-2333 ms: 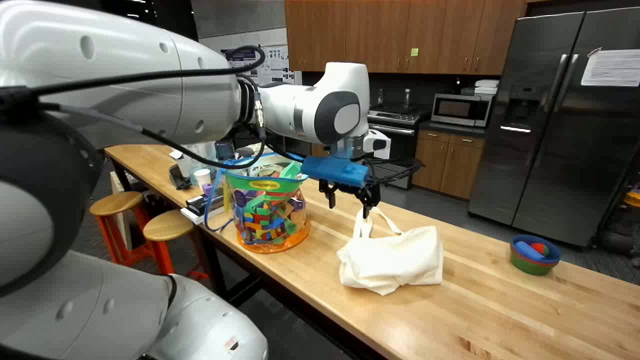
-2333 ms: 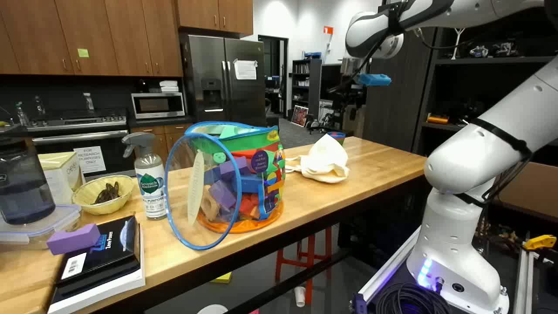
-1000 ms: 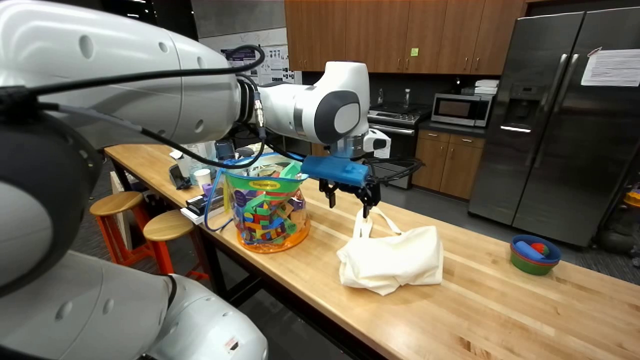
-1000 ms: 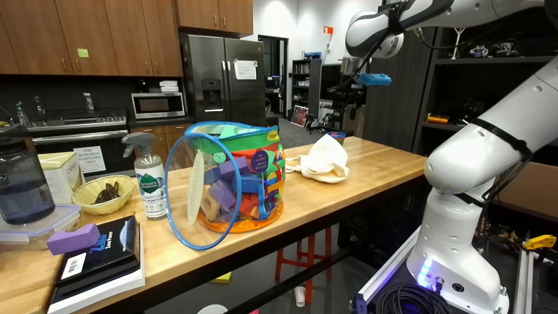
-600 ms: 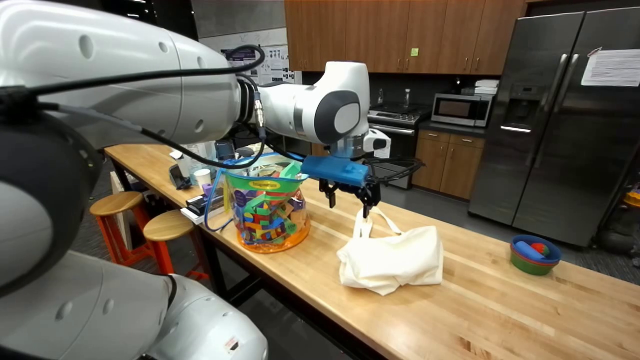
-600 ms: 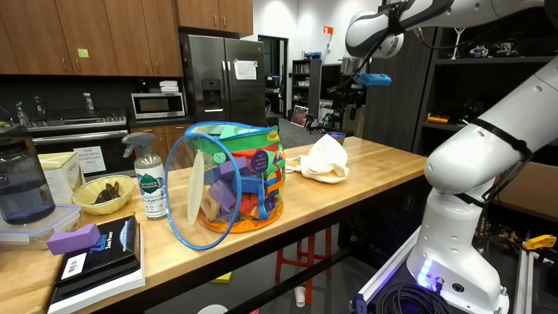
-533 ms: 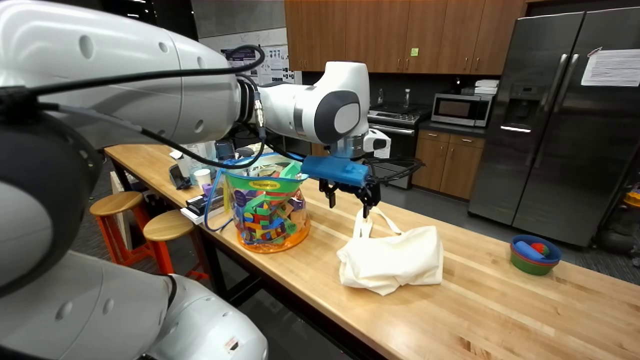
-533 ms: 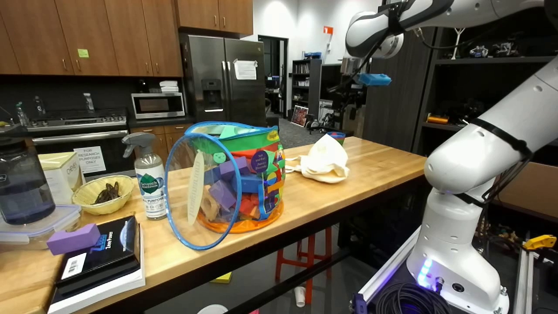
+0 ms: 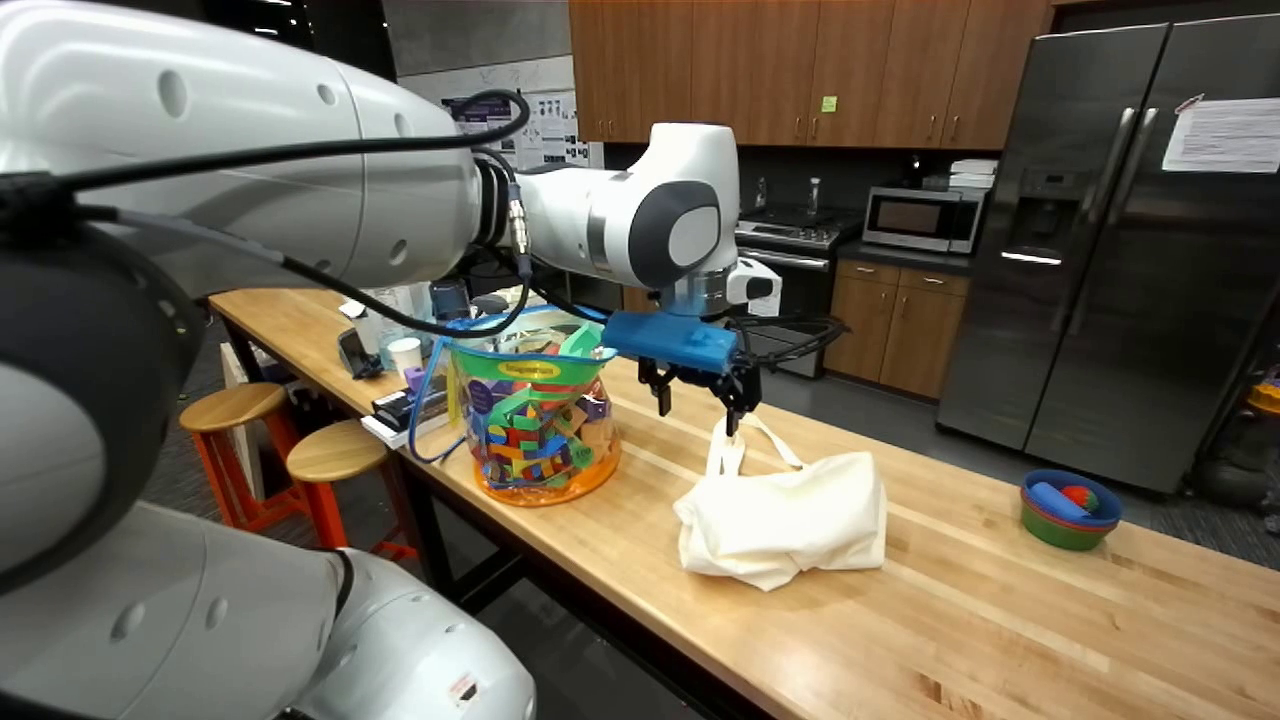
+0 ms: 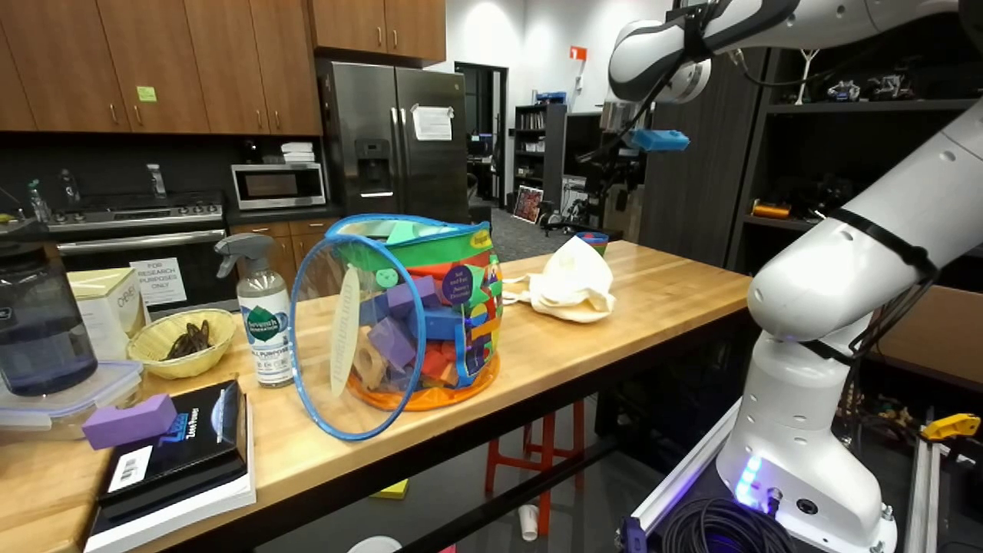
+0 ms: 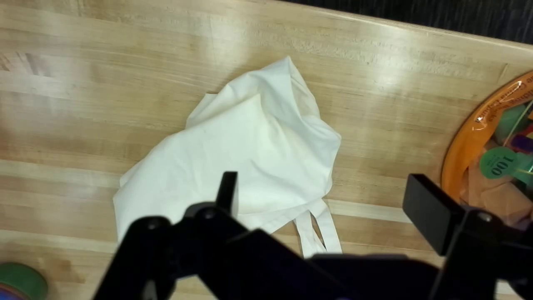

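Item 1. Bag, white cloth (image 11: 245, 154), qty 1; landmark for all entries. Slumped on tabletop (image 9: 1000, 620), visible in both exterior views. Long axis: slantwise to line btwn fingers, per wrist view. Handles (image 11: 329, 229) trail off bag's end nearest tub.

Item 2. Gripper (image 9: 698, 413), qty 1, on the sole arm (image 9: 420, 220). Jaws set wide, nothing held. Hangs above bag's handle end; contact not evident. Key rel.: bag lies below jaws, bulk offset to one side. Wrist view has one finger (image 11: 226, 191) over bag body, opp. finger (image 11: 433, 212) past bag, tub side; handles show in gap btwn. In an exterior view a fingertip overlaps a handle, prob. line of sight only.

Item 3. Block tub, clear w/ green band (image 9: 575, 373), orange base. Nr. bag, handle side, apart.

Item 4. Bowls, stacked (image 9: 1062, 537), w/ blue piece (image 9: 1058, 502) & red piece (image 9: 1080, 496) inside. Well apart from bag, side opp. tub.

Item 5. Misc., farther from bag than tub, same side: spray bottle (image 10: 265, 346), basket (image 10: 180, 367), books (image 10: 188, 461) w/ purple block (image 10: 130, 422).
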`<action>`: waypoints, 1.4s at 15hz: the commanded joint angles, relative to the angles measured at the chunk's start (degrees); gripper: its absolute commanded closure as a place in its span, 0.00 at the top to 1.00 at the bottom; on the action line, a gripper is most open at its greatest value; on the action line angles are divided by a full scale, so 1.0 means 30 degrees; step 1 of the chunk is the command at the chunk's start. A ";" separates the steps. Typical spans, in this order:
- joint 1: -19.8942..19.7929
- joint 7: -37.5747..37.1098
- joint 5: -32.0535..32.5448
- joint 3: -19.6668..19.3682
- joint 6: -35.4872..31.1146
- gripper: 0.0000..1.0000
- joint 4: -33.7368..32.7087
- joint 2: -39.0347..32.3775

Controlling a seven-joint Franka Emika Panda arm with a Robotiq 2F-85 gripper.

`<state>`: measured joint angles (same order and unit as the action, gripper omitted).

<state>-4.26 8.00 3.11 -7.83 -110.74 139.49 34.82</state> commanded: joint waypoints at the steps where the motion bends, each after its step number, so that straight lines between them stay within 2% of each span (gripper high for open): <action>1: -0.0071 0.0038 -0.0041 0.0055 0.0057 1.00 -0.0052 -0.0019; 8: -0.0304 -0.0507 -0.0021 0.0057 -0.0612 1.00 0.0071 -0.0086; 14: -0.1155 -0.1869 0.0092 -0.0063 -0.4077 1.00 0.0523 -0.0236; 21: -0.1881 -0.1667 0.0101 -0.0568 -0.7358 1.00 0.0907 -0.1254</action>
<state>-8.99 3.00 3.11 -8.66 -129.02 142.27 32.77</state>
